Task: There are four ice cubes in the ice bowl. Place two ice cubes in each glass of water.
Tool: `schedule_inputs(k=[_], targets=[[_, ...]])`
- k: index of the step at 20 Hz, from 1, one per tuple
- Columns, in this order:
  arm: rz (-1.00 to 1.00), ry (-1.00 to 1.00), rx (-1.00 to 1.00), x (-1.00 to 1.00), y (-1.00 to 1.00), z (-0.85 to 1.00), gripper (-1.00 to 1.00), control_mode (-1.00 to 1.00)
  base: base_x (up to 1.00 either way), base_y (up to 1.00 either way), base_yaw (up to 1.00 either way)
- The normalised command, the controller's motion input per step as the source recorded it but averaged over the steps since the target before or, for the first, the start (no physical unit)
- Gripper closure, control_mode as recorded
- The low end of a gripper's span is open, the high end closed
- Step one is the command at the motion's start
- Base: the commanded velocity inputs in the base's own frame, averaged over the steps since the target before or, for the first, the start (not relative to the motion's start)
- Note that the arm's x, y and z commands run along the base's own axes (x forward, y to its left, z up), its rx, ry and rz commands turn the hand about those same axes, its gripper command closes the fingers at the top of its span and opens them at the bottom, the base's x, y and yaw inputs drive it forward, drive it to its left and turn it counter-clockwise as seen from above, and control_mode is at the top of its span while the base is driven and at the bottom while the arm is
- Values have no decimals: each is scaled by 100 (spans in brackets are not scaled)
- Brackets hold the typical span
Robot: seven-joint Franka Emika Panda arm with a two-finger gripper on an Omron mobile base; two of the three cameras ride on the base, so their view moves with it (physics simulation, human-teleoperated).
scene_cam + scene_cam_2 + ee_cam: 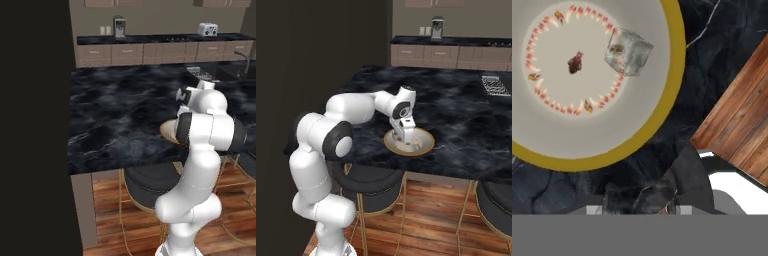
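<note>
Stoneware look to the ice bowl (582,164): wide, shallow and round, with a smooth tan-gold rim, a matte cream inside, a ring of small red-orange flecks and a dark red motif at the centre. Sits on the counter (662,145) close to its front edge, seen in the right base view (409,153) straight under the hand. Holds a loose ice cube (628,51), a blocky, cloudy, see-through lump with soft corners, lying on the fleck ring at two o'clock from the motif.

End effector (640,210) pinching a second lump, the pinched ice cube (639,196): glassy, faceted, dark from the marble showing through it, held above the counter at five o'clock from the bowl's centre, outside the rim. From the right base view, end effector (405,136) pointing down over the bowl's ten o'clock side.

Counter of glossy black stone with pale grey veining (466,130). Warm reddish plank floor (737,115) at three o'clock in the hand view. Round dark padded stool (373,182) on thin brass-coloured legs, tucked below the counter at seven o'clock from the bowl.

From the left base view, most of the bowl hidden behind the white arm (200,130); just a tan sliver (169,131) showing at nine o'clock of the dark joint. Farther back, a second counter run with a coffee machine (119,27) at eleven o'clock and a white toaster (207,29) at one o'clock.
</note>
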Motion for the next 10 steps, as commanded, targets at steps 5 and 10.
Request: schedule_inputs(k=[5, 10], targets=[[0, 0, 0, 0, 0, 0, 100, 100, -46, -100, -1], [0, 0, 0, 0, 0, 0, 100, 100, -3, -100, 0]])
